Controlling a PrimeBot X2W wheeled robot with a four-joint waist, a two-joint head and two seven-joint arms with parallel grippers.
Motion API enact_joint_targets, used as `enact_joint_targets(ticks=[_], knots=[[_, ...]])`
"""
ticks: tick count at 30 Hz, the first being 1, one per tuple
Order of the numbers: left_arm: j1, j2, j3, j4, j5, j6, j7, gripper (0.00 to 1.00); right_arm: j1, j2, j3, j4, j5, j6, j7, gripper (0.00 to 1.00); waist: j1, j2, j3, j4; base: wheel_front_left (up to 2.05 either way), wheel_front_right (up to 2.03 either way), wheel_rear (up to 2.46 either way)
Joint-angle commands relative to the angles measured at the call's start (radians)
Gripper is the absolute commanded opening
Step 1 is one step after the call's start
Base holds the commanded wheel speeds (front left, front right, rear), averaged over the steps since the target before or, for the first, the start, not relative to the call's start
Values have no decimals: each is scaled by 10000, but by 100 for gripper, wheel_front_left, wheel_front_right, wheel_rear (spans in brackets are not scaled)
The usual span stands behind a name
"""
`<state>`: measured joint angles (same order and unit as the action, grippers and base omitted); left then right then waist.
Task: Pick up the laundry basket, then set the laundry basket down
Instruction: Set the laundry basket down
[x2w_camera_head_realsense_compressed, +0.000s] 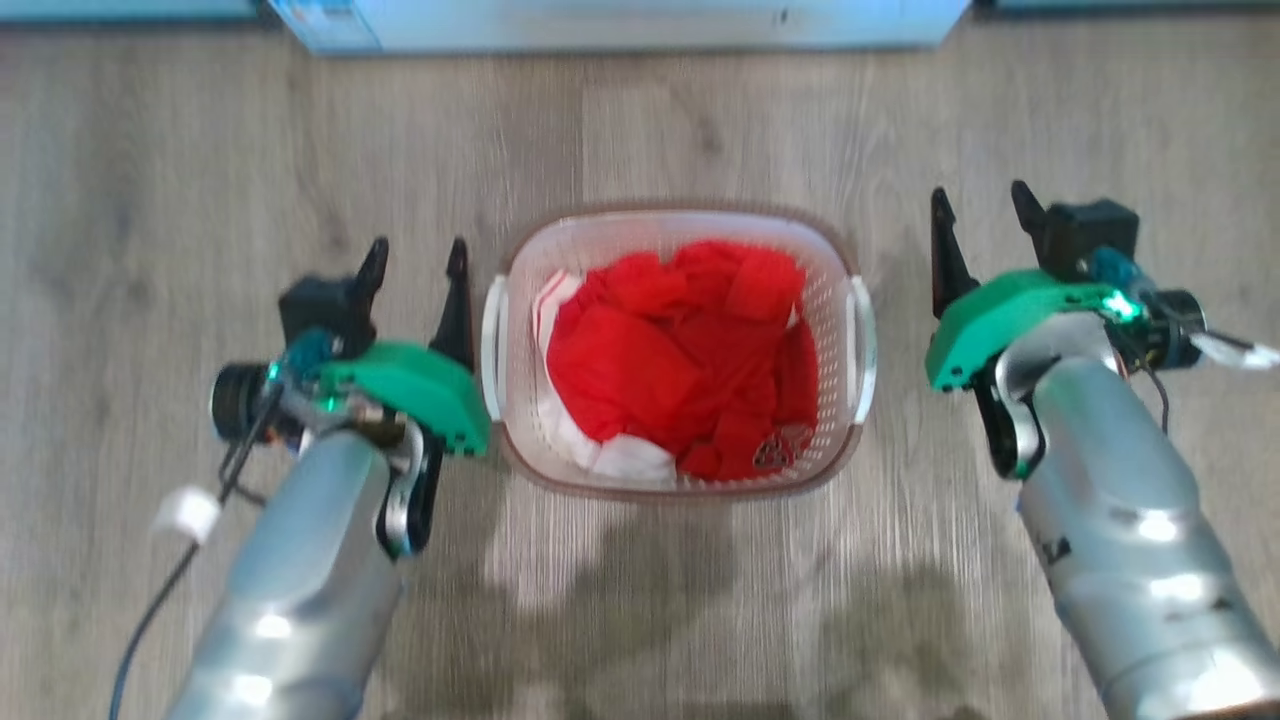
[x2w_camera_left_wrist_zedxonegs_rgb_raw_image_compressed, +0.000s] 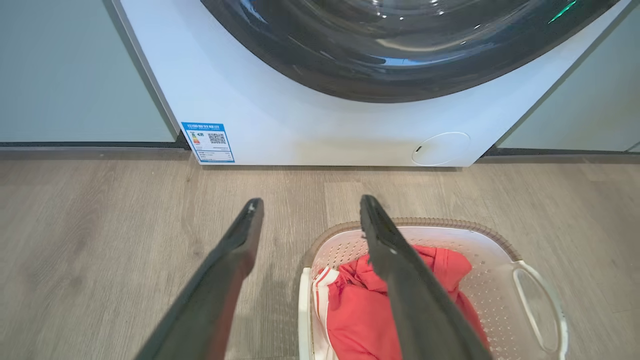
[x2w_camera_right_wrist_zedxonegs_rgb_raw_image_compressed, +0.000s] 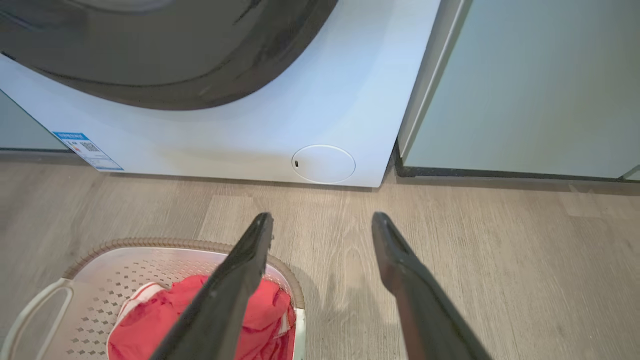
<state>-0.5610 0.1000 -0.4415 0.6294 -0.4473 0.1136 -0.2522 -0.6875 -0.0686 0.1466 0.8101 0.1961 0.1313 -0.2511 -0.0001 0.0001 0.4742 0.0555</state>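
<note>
Lift not begun: basket (x2w_camera_head_realsense_compressed: 620, 235) on floor (x2w_camera_head_realsense_compressed: 640, 120); left gripper (x2w_camera_head_realsense_compressed: 418, 250) and right gripper (x2w_camera_head_realsense_compressed: 980, 195) flank it, both spread wide, empty.

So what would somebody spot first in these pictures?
The bright red clothes piled in the white laundry basket on the wooden floor. The left tool, open, is close beside one handle; the right tool, open too, is off the other side. A big washing machine stands behind.
</note>
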Motion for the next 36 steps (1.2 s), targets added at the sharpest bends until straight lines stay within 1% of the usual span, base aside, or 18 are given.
enact_joint_targets(ticks=[1,7,13,14,18,22,28,36], knots=[[463,139,696,-699,451,-69,-94,100,532,183,30,-687,-5,-6,-106,100,1,-1,-787,-30,0,0,0],[1835,-171,1690,-2072,1555,-291,-95,100,1804,183,98,-2040,48,-6,-106,100,1,-1,-1748,-44,0,0,0],[2928,-395,2269,-3121,2179,-403,-95,100,3057,183,7,-3320,141,-6,-106,100,1,-1,-2617,-7,0,0,0],[2928,-395,2269,-3121,2179,-403,-95,100,3057,183,7,-3320,141,-6,-106,100,1,-1,-2617,-7,0,0,0],[3627,-455,2543,-3671,2301,-559,-95,100,3824,183,-11,-3933,140,-6,-106,100,1,-1,-3067,-66,0,0,0],[4280,-478,2850,-4030,2382,-616,-95,100,4416,183,47,-4458,231,-6,-106,100,1,-1,-3425,-186,0,0,0],[5118,-492,3281,-4400,2431,-495,-95,100,5104,183,-6,-5048,278,-6,-106,100,1,-1,-3839,-290,0,0,0],[6055,-496,3523,-4968,2350,-280,-95,100,5701,183,-156,-5634,238,-6,-106,100,1,-1,-4215,-430,0,0,0]])
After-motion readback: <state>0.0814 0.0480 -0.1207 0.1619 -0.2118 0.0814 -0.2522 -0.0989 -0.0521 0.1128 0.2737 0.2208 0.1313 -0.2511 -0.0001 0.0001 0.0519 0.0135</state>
